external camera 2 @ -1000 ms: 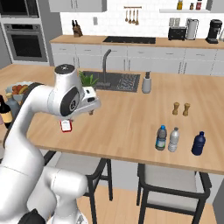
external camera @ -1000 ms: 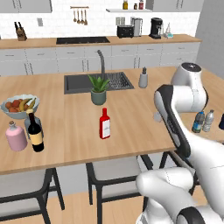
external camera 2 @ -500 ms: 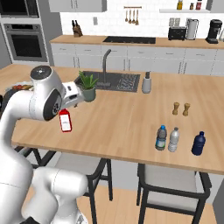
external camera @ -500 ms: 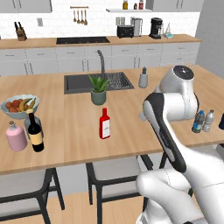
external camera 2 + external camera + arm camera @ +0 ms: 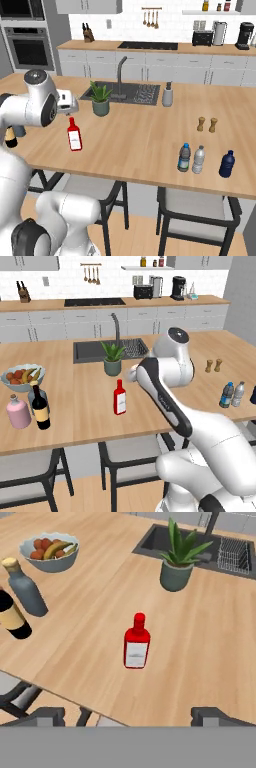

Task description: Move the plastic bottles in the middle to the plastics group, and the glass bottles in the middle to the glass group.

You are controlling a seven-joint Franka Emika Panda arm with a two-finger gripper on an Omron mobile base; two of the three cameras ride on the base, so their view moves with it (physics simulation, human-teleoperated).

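Red bottle [image 5: 136, 643], flat with a white label, stands alone mid-counter toward the front edge, upright, untouched; over the last second the arm has swung left from the right end of the counter [image 5: 75, 421], and the gripper [image 5: 127, 717] now looks down on this bottle with fingers spread wide, holding nothing; wine bottle [image 5: 39, 407] already stands by the pink bottle [image 5: 18, 411] near the left end; blue-capped water bottle [image 5: 184, 158] sits beside the pale-capped one [image 5: 199, 160] at the right; judging so, only this red one remains.
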